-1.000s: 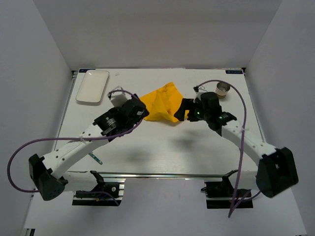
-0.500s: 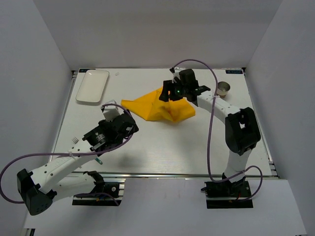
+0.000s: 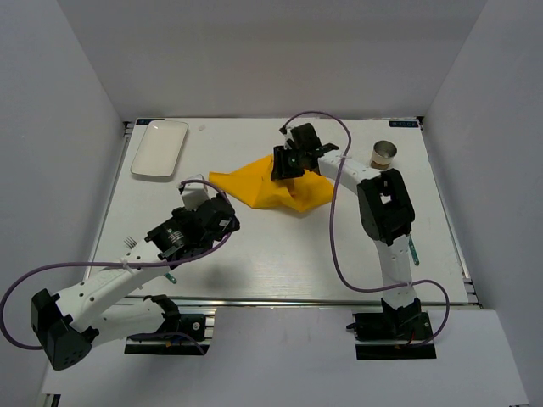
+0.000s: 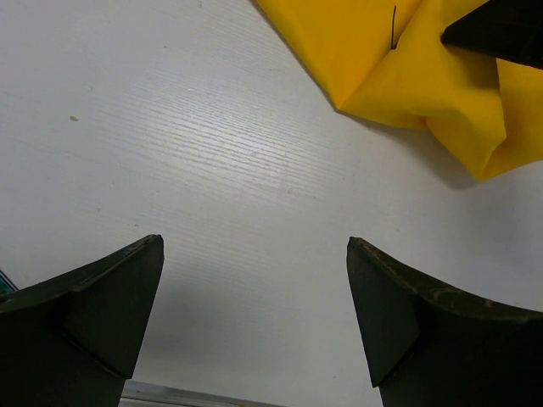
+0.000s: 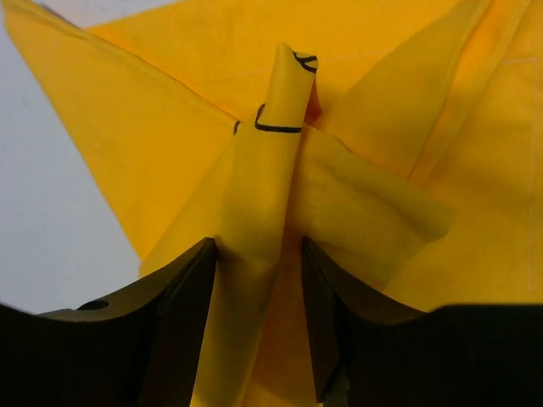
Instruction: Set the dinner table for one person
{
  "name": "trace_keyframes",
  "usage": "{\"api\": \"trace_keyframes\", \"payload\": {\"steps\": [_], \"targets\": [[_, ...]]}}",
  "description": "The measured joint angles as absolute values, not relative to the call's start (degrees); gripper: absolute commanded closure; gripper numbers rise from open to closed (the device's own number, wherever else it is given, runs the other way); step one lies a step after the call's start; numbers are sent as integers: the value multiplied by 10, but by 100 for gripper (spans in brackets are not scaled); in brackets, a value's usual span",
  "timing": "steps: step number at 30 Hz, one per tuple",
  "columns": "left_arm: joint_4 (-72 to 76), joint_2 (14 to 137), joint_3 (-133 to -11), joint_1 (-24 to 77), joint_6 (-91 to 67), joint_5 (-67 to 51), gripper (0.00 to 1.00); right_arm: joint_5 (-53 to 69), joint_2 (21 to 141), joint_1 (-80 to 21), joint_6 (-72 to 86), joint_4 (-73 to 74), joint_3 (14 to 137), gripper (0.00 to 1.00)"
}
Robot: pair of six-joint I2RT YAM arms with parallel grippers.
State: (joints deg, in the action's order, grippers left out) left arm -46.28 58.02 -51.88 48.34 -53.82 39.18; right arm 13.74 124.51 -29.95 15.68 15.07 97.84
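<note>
The yellow cloth mat (image 3: 267, 185) lies crumpled on the white dinner table (image 3: 280, 254), at centre back. My right gripper (image 3: 284, 164) reaches over the mat's far side and is closing on a raised fold of it; in the right wrist view the fold (image 5: 270, 170) with a black printed line stands between the still-open jaws (image 5: 259, 246). My left gripper (image 3: 227, 216) is open and empty, hovering over bare table near the mat's left corner. In the left wrist view (image 4: 254, 242) the mat (image 4: 407, 76) lies ahead to the right.
A small white rounded plate (image 3: 159, 148) sits at the back left. A small cup (image 3: 384, 154) stands at the back right. A teal-handled utensil (image 3: 413, 250) lies on the right, another (image 3: 170, 275) near the front left, and fork tines (image 3: 128, 242) show at left.
My right gripper swung to the mat's far side and began closing on a fold. My left arm drew back toward the near left, away from the mat. The mat's left corner is spread out further.
</note>
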Motion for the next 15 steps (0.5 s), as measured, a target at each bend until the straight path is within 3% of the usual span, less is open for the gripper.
{"api": "trace_keyframes", "payload": {"steps": [2,3,4,5,11,15], "targets": [[-462,580,-519,483,-536,389,2,125,1250,-301,160,163,978,50],[-462,580,-519,483,-535,387,2,121,1251,-302,161,166,978,58],[-460,580,-518,483,-534,387,2,119,1251,-303,161,166,978,69],[-459,581,-517,483,-534,385,2,119,1251,-304,161,164,979,98],[-451,594,-512,483,-533,382,2,137,1242,-316,162,136,965,100],[-449,601,-512,483,-541,385,2,197,1167,-325,150,81,883,100]]}}
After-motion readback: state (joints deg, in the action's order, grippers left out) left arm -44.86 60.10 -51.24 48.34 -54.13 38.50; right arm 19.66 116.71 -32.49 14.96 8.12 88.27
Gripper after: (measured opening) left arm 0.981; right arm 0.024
